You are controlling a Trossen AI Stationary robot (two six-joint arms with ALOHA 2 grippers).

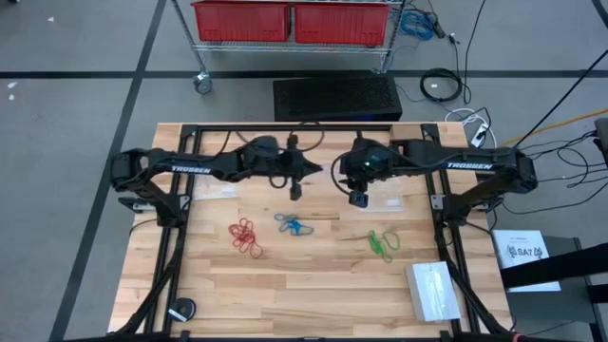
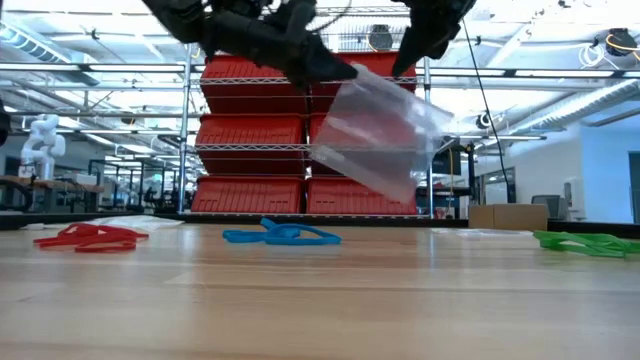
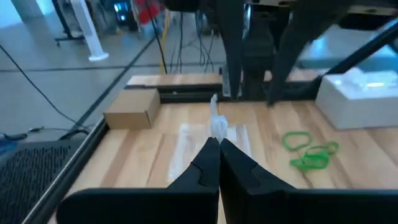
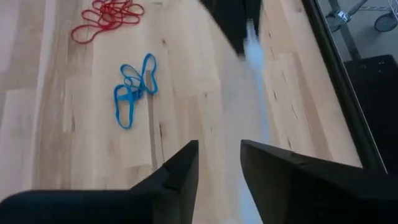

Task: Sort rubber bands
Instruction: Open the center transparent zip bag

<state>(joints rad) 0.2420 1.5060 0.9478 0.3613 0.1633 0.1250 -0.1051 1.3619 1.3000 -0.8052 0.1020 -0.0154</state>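
Three clusters of rubber bands lie flat on the wooden table: red (image 1: 245,236), blue (image 1: 292,225) and green (image 1: 381,243). They also show in the low view as red (image 2: 90,237), blue (image 2: 280,235) and green (image 2: 590,242). My left gripper (image 1: 320,171) is shut on a clear plastic bag (image 2: 375,135), held high above the table behind the blue bands. My right gripper (image 1: 339,177) faces it, open, its fingers (image 4: 180,171) apart at the bag's hazy upper part (image 4: 254,93). My left gripper pinches the clear bag's upper corner (image 3: 217,126) between its two shut fingers, coming level from the table's left. The bag (image 2: 375,135) hangs tilted below the fingers, clear of the table. My right gripper: I cannot tell whether its open fingers touch the bag.
A white box sits at the near right of the table. A small black round object (image 1: 180,309) sits at the near left. A flat clear sheet (image 1: 388,201) lies under the right arm. A cart with red bins (image 1: 290,21) stands beyond the far edge.
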